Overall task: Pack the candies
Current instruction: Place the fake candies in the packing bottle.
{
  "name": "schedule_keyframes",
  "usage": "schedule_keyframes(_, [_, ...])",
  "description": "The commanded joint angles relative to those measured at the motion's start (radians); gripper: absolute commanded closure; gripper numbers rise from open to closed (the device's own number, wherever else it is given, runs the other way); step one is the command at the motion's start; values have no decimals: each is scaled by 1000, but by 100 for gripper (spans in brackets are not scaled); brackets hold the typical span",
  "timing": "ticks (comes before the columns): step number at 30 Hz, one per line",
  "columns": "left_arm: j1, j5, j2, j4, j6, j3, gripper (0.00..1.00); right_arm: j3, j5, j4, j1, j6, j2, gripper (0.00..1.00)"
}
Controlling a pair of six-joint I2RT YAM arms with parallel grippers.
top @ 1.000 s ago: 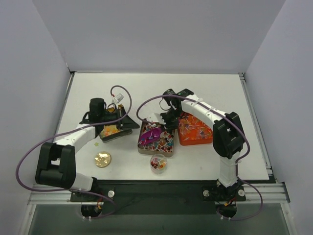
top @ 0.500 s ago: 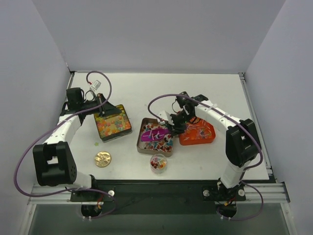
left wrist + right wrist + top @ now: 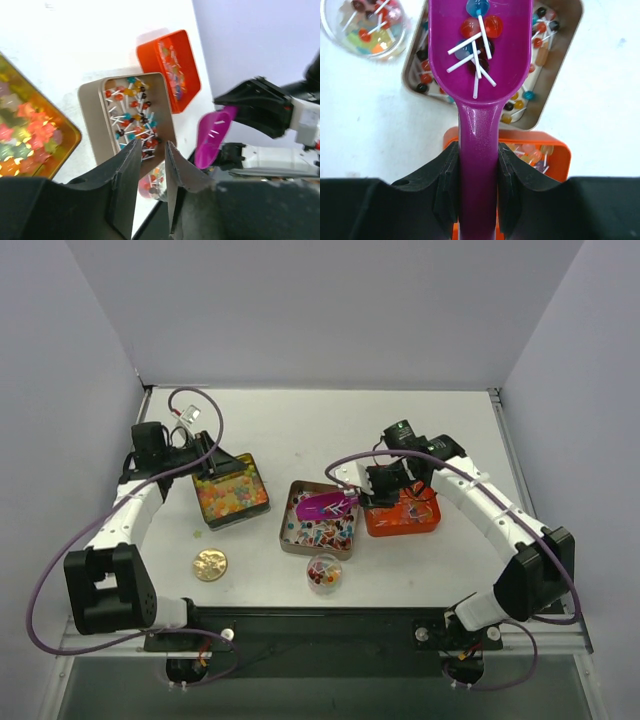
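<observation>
The candies are small lollipop-like sweets on white sticks, lying in a beige tin (image 3: 286,532) and an orange tin (image 3: 400,531). My right gripper (image 3: 478,155) is shut on the handle of a purple scoop (image 3: 325,506). The scoop hangs over the beige tin (image 3: 566,50) with a few red and blue candies (image 3: 477,35) in its bowl. A small clear jar (image 3: 323,573) at the front holds some candies. My left gripper (image 3: 151,145) hovers at the far left by a gold tin (image 3: 236,520), its jaws slightly apart with nothing between them.
The gold tin is full of colourful star-shaped sweets (image 3: 22,130). A round gold lid (image 3: 210,564) lies near the front left. One small sweet (image 3: 197,534) lies loose beside the gold tin. Grey walls close off the table on three sides.
My left gripper pulled back from the gold tin toward the back left and its jaws parted. My right arm swung right and lifted the scoop, loaded with candies, out of the beige tin.
</observation>
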State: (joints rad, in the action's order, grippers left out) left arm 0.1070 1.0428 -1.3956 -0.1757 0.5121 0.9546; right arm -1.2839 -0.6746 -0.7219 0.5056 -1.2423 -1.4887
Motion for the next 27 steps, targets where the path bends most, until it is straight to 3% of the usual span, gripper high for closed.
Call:
schedule_keyframes(1, [0,-167,84,-77,-38,-25,58,-32,108,-221,36,-69,64,100])
schedule_keyframes(6, [-6,-254,107,-125,-24,-59,56,-37,236,-321,119,-118,122,100])
schedule_keyframes(14, [-4,-265,199,-1,22,-174,57,6,386,-404,241,-141,165,100])
schedule_keyframes(19, [-4,-263,247,-1,19,-208,57,-60,564,-425,352,-33,95,100])
schedule_keyframes(27, [-4,-302,328,7,37,-269,56,-137,765,-452,448,-16,-25,100])
